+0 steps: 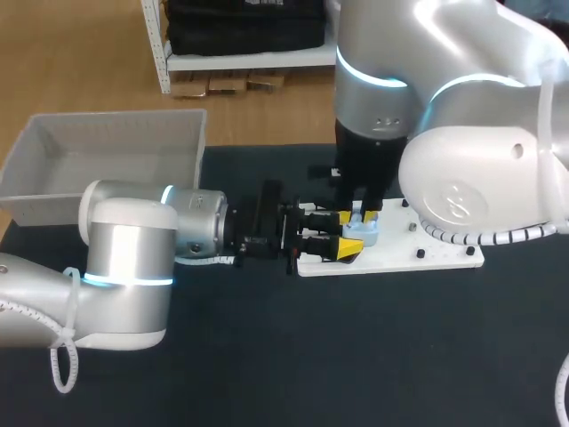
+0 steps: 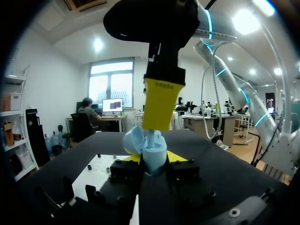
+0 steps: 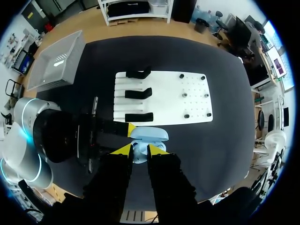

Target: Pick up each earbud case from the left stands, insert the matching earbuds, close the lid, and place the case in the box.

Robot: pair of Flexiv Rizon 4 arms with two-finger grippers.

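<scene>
A light-blue earbud case (image 1: pixel 364 235) hangs just above the near edge of the white board (image 1: pixel 436 253), lid open. My left gripper (image 1: pixel 338 234) comes in level from the left and is shut on the case body (image 2: pixel 153 158); the lid (image 2: pixel 132 139) stands up beside it. My right gripper (image 1: pixel 358 213) points straight down onto the open case. In the right wrist view its yellow tips (image 3: pixel 138 150) are pinched on a small light-blue piece, seemingly an earbud, at the case's mouth below the lid (image 3: pixel 149 134). One of its fingers (image 2: pixel 159 101) hides the inside of the case.
Three black case stands (image 3: pixel 138 93) on the board's left half hold nothing. Several small black pegs (image 3: pixel 186 116) dot its right half. The grey box (image 1: pixel 107 151) sits at the table's far left corner, behind my left arm.
</scene>
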